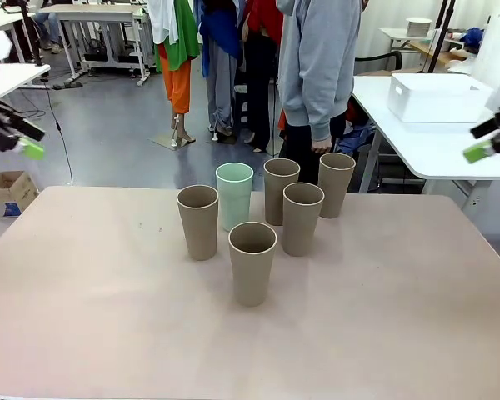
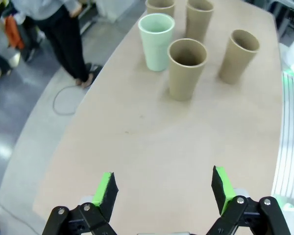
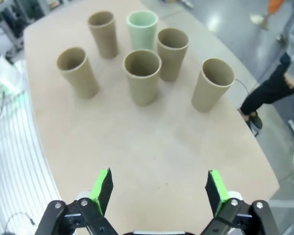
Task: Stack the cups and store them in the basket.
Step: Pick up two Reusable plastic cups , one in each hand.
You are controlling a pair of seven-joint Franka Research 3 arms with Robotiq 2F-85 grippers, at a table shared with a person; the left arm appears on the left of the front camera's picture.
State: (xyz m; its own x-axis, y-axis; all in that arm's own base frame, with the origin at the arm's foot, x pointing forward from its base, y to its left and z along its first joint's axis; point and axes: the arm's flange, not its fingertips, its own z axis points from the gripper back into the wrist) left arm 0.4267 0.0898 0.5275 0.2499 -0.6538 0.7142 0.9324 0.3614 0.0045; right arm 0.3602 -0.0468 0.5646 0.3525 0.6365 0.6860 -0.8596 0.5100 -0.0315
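Ahead of my left gripper (image 2: 161,188) and right gripper (image 3: 159,191), both spread wide and empty, six cups (image 3: 142,83) stand clustered, probably light, stiff and smooth, best pinched over an outer rim, with bare table (image 1: 83,292) around and the basket (image 1: 437,98) beyond my right.

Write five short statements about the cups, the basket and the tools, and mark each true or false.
1. The mint green cup stands upright on the table. True.
2. Two tan cups are stacked. False: all five stand singly.
3. The basket sits among the cups. False: it sits on a separate white table beyond.
4. The left tool is open and empty. True.
5. The right tool grips a tan cup. False: it is open, holding nothing.
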